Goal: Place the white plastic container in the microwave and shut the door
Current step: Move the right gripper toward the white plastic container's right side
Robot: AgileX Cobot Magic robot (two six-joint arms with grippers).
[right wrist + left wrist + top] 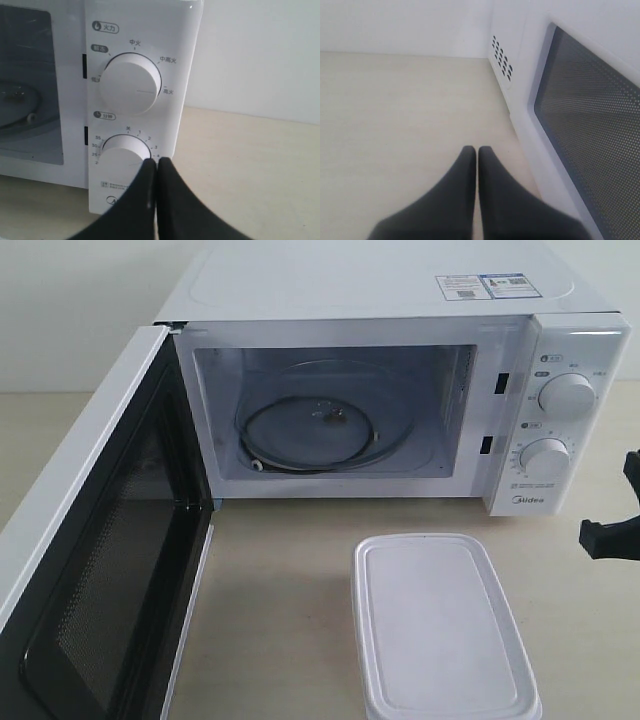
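Translucent white rectangular plastic container [445, 630] waits on the pale bench [280, 580] before the white boxy microwave [400, 300], its mesh-lined door [110, 580] open. My left claw [477, 148] and right claw [157, 161] are each pinched together, empty; grasping comes next, so I must part the right.

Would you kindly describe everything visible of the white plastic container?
The white plastic container is a translucent white rectangular box with rounded corners and a flat, rimmed lid shut on top. It rests upright on the pale table, in front of the microwave and outside its open cavity, right of centre in the exterior view. Its near end is cropped. Only the table touches it.
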